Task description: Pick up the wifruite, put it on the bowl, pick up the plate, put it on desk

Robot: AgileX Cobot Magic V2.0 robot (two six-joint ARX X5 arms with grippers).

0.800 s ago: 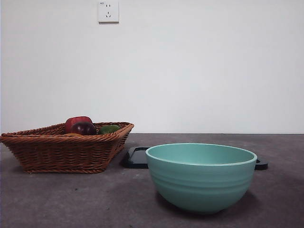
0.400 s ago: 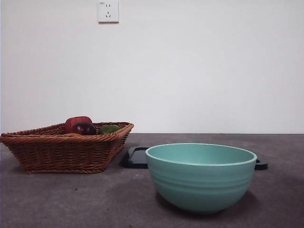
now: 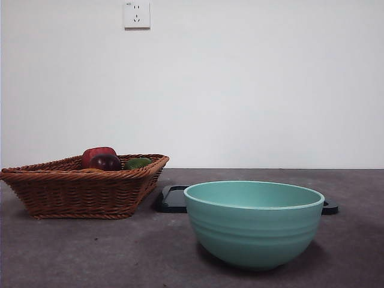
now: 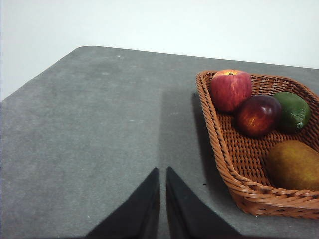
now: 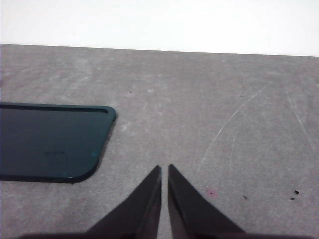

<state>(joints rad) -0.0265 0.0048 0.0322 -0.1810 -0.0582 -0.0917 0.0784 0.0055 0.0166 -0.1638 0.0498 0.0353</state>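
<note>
Wifruite: orange-brown fruit lay inside wicker basket, at the basket end nearest the L wrist cam; only a sliver of it showed over the rim in front view.
Neighbours: dark purple-red fruit just beside it, green fruit and red apple further into the basket.
Long axis: looked slightly oval, running roughly along the basket's length; hard to be sure, partly cut off by pic edge.
L gripper: jaws together w/ only a thin slit, holding nothing, above bare desk; basket off to one side, near.
R gripper: jaws likewise pressed together, empty, over desk beside dark plate.
Nearer arm: L, judged; only its cam saw the fruit.
Bowl: teal bowl stood empty, apart from basket; plate behind it.
Next needs: L jaws to part, then swing over the basket wall and descend.
</note>
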